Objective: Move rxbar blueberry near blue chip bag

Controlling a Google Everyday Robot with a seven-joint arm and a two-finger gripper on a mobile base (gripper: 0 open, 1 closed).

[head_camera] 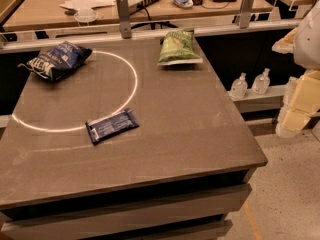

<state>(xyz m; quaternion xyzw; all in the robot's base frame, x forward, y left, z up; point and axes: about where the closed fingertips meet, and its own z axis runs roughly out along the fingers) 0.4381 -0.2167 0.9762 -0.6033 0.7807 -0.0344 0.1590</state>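
The rxbar blueberry [112,125] is a small flat dark blue wrapper lying on the dark table top [190,129], left of centre, on the edge of a ring of light. The blue chip bag [56,60] is puffy with white lettering and lies at the table's far left corner, well apart from the bar. Pale parts of my arm [300,94] show at the right edge, off the table and away from both objects. My gripper is in view.
A green chip bag [178,47] lies at the far right corner of the table. Two metal posts [123,15] and a rail stand behind it. Small clear bottles [250,84] sit on a low ledge to the right. A cluttered desk [45,9] is beyond.
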